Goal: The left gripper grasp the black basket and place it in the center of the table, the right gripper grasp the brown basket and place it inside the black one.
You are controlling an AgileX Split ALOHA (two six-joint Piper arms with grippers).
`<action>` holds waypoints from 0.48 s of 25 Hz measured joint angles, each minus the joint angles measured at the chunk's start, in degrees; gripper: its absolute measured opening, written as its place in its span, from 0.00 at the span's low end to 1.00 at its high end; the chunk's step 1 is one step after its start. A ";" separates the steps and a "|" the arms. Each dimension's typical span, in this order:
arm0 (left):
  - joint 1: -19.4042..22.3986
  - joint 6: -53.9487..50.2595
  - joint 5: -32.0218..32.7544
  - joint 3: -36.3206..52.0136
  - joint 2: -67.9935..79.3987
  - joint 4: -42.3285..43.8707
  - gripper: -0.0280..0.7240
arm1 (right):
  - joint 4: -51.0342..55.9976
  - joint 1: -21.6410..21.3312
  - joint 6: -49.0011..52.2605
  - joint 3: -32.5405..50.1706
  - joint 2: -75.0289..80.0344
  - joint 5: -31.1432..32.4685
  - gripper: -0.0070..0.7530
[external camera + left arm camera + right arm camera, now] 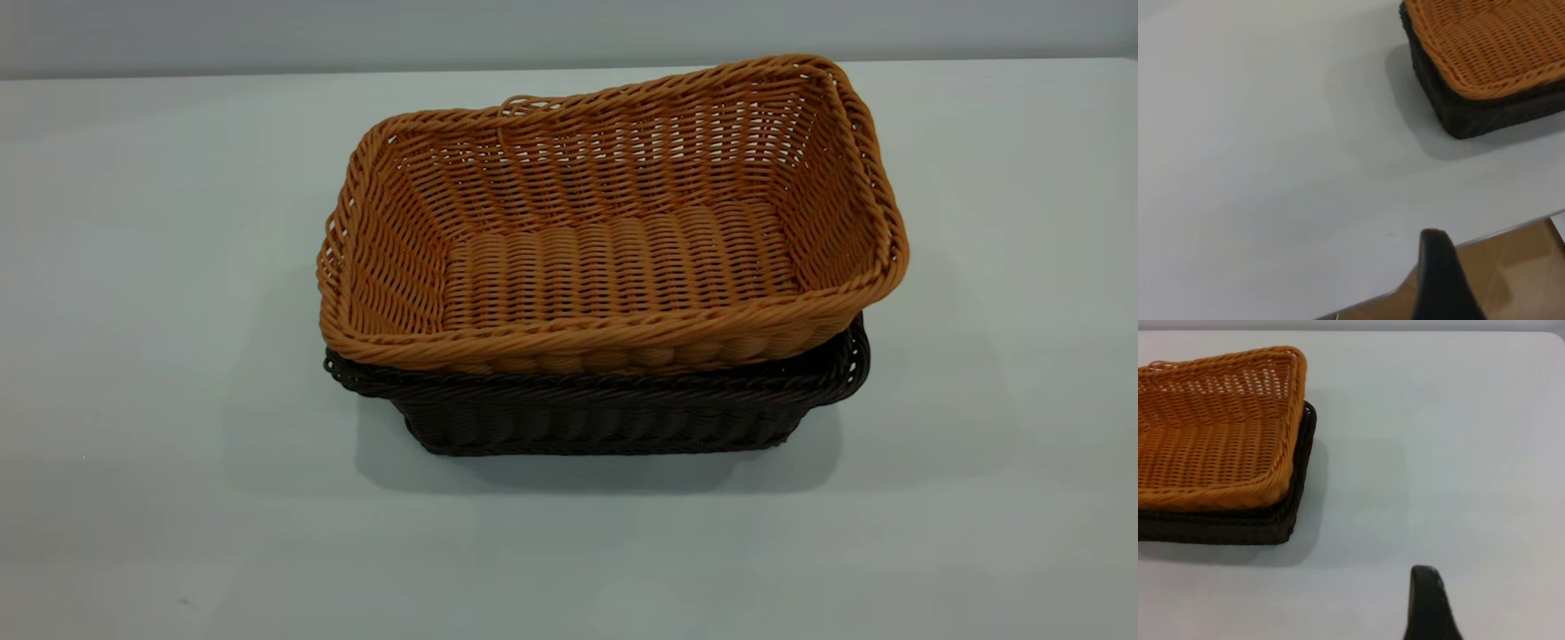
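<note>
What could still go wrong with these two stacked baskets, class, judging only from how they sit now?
1. The brown basket sits tilted in the black basket, its right end raised, so it may not be fully seated and could rock or slide if bumped.
2. Its rim overhangs the black basket's right side, so a passing arm might catch it.

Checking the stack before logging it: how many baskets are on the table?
2: the brown basket sits tilted inside the black basket, mid-table. Neither gripper touches them; none seems hidden.
</note>
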 joint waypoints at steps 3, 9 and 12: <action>-0.19 0.00 0.03 0.00 0.00 0.00 0.56 | 0.05 -0.15 0.00 0.00 0.00 0.00 0.50; -0.19 0.00 0.03 0.00 0.00 0.00 0.56 | 0.05 -0.25 0.00 0.00 0.00 0.00 0.45; -0.19 0.48 0.03 0.00 0.00 0.10 0.56 | 0.05 -0.25 0.00 0.00 0.00 0.00 0.42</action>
